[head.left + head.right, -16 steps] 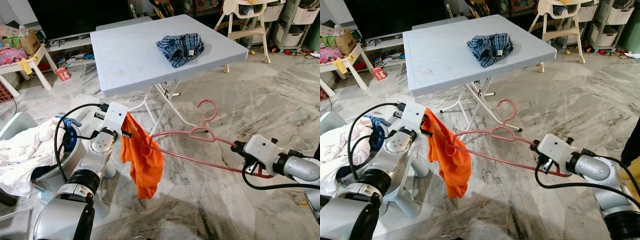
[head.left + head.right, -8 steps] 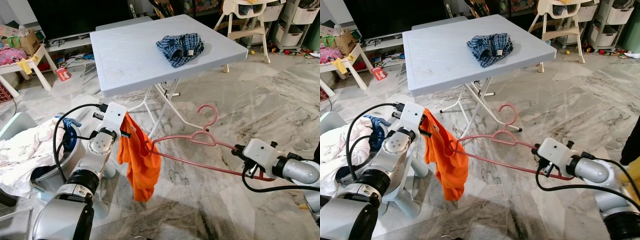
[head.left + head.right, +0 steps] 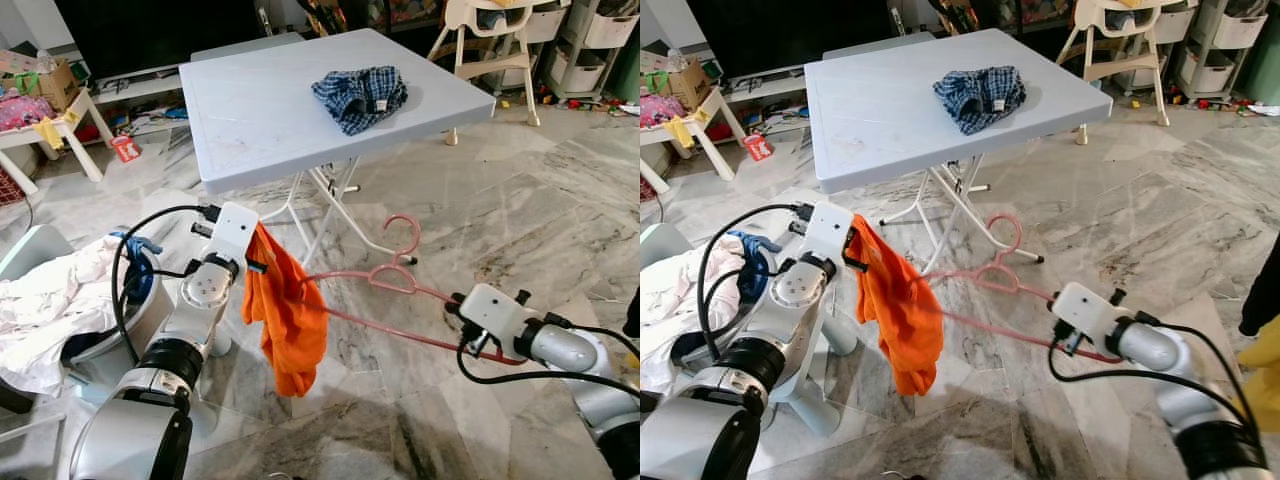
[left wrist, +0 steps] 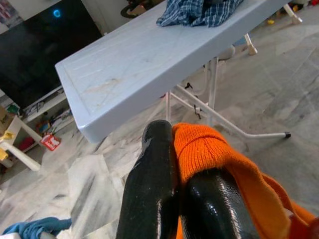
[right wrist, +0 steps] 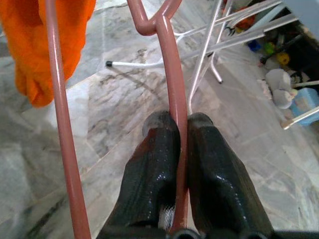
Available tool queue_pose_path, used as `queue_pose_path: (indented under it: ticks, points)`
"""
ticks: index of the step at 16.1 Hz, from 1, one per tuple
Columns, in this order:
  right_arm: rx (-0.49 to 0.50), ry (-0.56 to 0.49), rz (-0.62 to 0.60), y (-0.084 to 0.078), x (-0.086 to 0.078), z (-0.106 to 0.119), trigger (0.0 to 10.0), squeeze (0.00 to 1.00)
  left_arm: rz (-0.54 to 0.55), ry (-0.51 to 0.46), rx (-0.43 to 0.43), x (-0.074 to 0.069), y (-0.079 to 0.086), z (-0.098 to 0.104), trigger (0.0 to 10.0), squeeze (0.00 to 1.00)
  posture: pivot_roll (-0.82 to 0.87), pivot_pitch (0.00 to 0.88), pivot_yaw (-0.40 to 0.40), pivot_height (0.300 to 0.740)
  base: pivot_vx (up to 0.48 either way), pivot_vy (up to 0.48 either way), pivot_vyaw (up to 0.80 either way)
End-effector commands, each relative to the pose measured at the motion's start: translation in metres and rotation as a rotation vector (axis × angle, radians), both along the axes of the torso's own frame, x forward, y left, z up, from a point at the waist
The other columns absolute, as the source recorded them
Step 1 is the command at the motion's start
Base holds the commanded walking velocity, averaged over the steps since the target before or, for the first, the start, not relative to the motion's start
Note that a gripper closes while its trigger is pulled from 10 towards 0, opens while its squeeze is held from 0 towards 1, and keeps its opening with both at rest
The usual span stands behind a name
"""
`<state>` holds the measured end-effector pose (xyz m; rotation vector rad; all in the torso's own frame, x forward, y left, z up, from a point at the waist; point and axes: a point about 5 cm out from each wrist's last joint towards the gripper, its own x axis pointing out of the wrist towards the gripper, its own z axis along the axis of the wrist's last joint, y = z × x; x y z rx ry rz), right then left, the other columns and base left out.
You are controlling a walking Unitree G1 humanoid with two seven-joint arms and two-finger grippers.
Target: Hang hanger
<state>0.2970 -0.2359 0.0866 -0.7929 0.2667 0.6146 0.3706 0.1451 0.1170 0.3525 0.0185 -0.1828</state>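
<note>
Veined marble floor (image 3: 520,210) beneath thin pink hanger (image 3: 385,285), limp orange cloth (image 3: 290,320).

Both arms reach forward, left pincer (image 4: 172,164) and right pincer (image 5: 180,130) clamped closed.

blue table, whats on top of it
One crumpled blue plaid garment lies on the blue table, toward its far right part. Anything underneath the cloth is covered.

One hanger (image 3: 400,283), one orange garment (image 3: 285,320) (one plaid garment (image 3: 360,96) on one table (image 3: 250,110)).
</note>
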Motion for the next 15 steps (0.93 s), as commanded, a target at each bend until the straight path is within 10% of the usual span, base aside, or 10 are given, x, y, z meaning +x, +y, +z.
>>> queue_pose_path:
  ticks: [1,9,15]
  points:
    - [-0.008,-0.023,0.0,0.005,0.006,0.003,10.0,0.0,0.006,-0.01,-0.001,0.0,0.003,0.003,10.0,0.0,-0.12,0.0,0.139,0.74,0.0,0.0,0.0]
    - [0.028,-0.144,0.009,0.023,0.014,0.012,10.0,0.0,0.001,0.008,0.002,-0.001,-0.001,-0.001,10.0,0.0,-0.12,0.0,0.141,0.74,0.0,0.0,0.0]
    - [0.078,-0.001,0.182,0.048,-0.007,-0.008,10.0,0.0,-0.009,-0.001,0.003,0.0,-0.006,0.0,10.0,0.0,-0.12,0.0,0.14,0.74,0.0,0.0,0.0]
